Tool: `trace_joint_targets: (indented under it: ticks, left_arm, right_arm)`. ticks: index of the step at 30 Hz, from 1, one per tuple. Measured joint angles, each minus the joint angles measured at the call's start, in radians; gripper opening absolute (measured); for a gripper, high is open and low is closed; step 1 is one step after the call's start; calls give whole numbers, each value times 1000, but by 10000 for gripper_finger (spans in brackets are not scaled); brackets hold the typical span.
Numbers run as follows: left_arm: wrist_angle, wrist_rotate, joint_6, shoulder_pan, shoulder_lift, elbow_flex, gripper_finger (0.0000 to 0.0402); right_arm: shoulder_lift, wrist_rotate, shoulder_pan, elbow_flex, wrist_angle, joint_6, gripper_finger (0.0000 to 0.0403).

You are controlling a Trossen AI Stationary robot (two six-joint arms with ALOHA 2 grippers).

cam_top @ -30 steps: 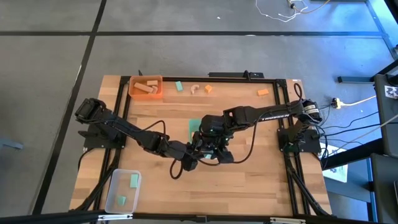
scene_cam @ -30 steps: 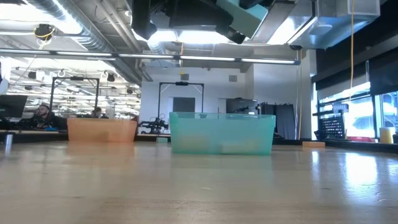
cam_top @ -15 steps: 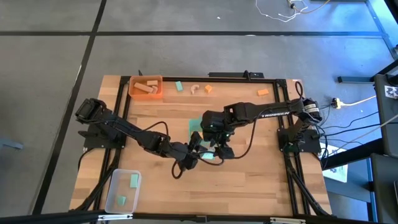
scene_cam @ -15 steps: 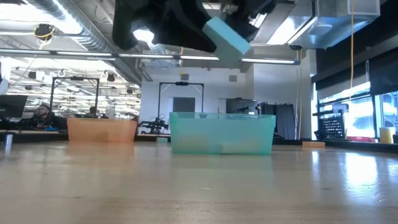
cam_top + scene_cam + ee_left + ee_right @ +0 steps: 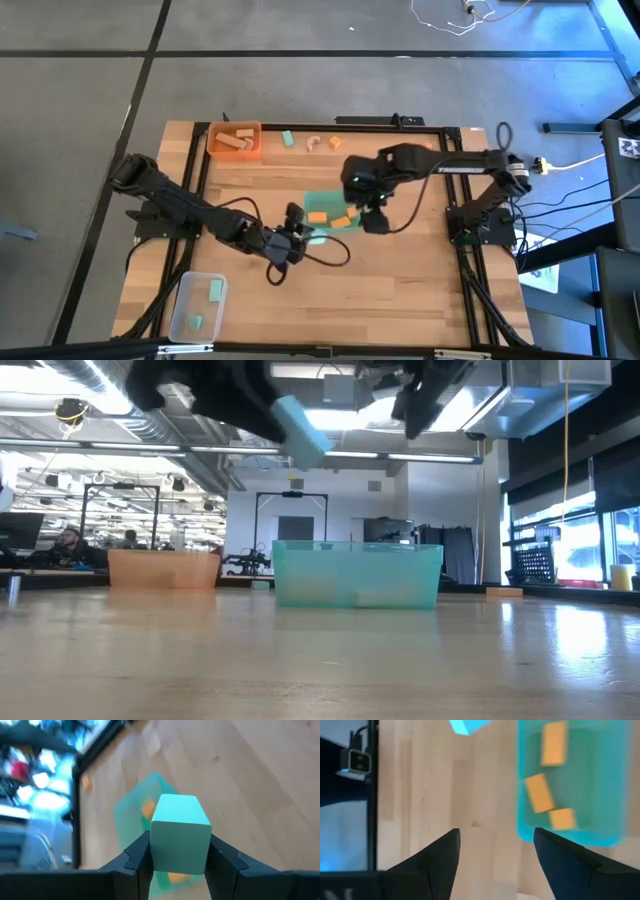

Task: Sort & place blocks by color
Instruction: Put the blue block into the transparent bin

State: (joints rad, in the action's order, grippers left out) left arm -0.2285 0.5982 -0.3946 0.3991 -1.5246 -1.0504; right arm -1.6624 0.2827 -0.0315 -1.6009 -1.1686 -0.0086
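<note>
My left gripper point(image 5: 180, 862) is shut on a mint-green block point(image 5: 180, 837) and hovers above the table, just left of the green tray point(image 5: 330, 212). The low view shows the block point(image 5: 300, 425) tilted and high up. The green tray point(image 5: 570, 785) holds three orange blocks point(image 5: 538, 792). My right gripper point(image 5: 495, 855) is open and empty over the tray's right end point(image 5: 372, 212). Loose blocks lie flat near the far edge: a mint one point(image 5: 287, 138), a pale wood arch point(image 5: 314, 143) and two orange ones point(image 5: 336, 143) point(image 5: 423, 148). My left gripper pinches the mint-green block between its two fingers point(image 5: 137, 857), one on each opposite side face point(image 5: 156, 847). It comes from the table's left side. The block is lifted clear of the table and sits tilted.
An orange tray point(image 5: 235, 140) with pale wood blocks stands at the far left corner. A clear tray point(image 5: 197, 305) with two mint blocks stands at the near left corner. Bare tabletop stretches along the near and right sides. Black frame rails border the table.
The two grippers stood together near the table's middle. My right gripper has drawn away toward the far right, over the green tray's right end. My left gripper has moved toward the left edge with the mint-green block, which has tipped to another angle.
</note>
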Motion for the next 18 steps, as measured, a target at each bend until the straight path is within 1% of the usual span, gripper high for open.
trace_joint_targets:
  ticks: [6, 10, 14, 16, 18]
  left_arm:
    - [-165, -14, 283, 22, 97, 0, 128]
    - [-280, -75, 527, 51, 176, 1, 128]
    - [-425, -180, 806, 94, 256, 1, 128]
    - [-491, -271, 946, 116, 292, 1, 128]
    - [-551, -386, 1083, 140, 314, 1, 128]
  right_arm:
    - [104, -130, -13, 0, 5, 5, 252]
    - [131, -195, -14, 0, 8, 14, 252]
    - [134, -196, -16, 0, 12, 6, 252]
    - [134, -198, -16, 0, 19, -10, 252]
    - [134, -209, -16, 0, 38, -29, 252]
